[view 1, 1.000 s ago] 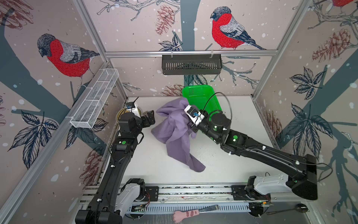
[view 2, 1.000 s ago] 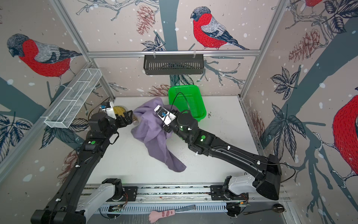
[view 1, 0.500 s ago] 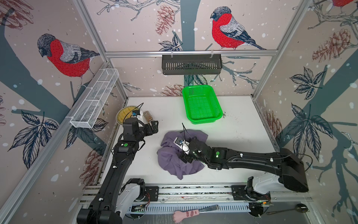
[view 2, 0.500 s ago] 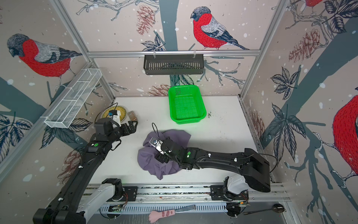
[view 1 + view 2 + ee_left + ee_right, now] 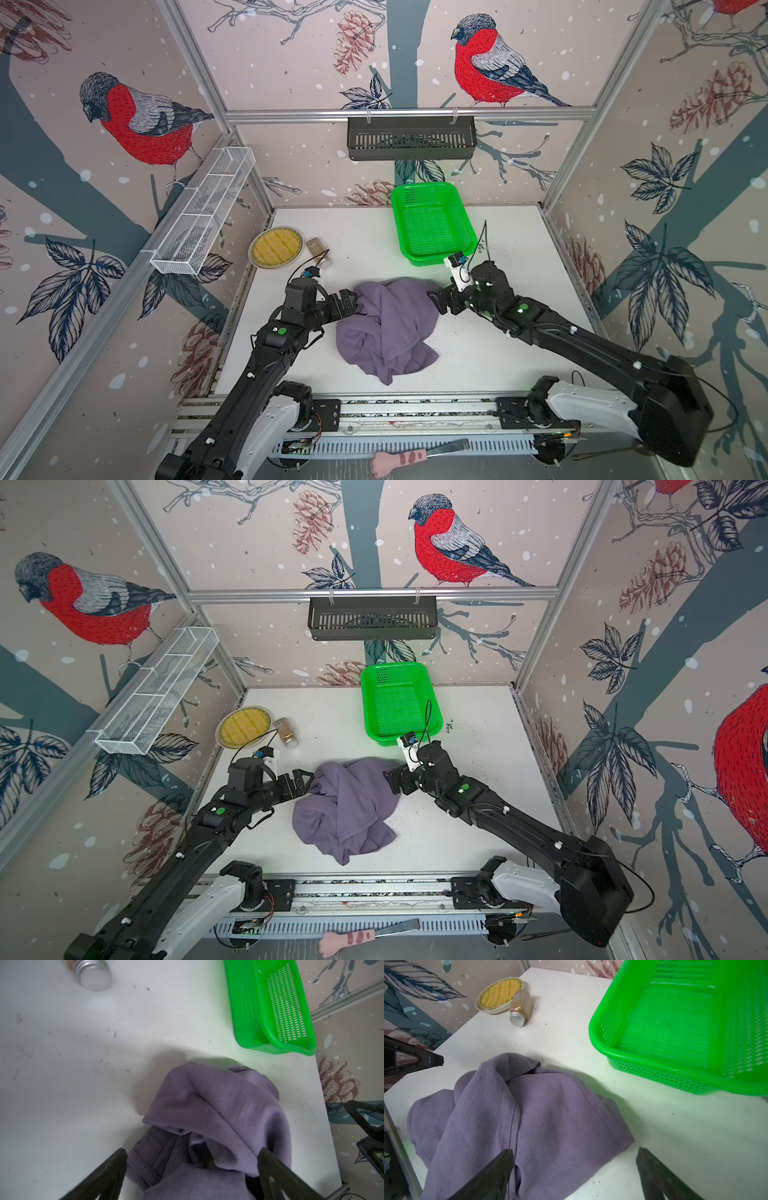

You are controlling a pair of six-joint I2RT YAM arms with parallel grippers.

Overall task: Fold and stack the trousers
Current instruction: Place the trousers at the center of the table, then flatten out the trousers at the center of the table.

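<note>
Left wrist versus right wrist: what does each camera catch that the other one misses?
Left wrist only: the darker seamed part of the trousers, tucked under the top fold. Right wrist only: the yellow dish and most of the bottle. Both: the crumpled trousers, the green basket, the bottle's silver cap.

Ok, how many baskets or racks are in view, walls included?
3. A green basket on the table beyond the trousers, a black basket hanging on the back rail, a white wire rack along the left wall. None looks hidden.
</note>
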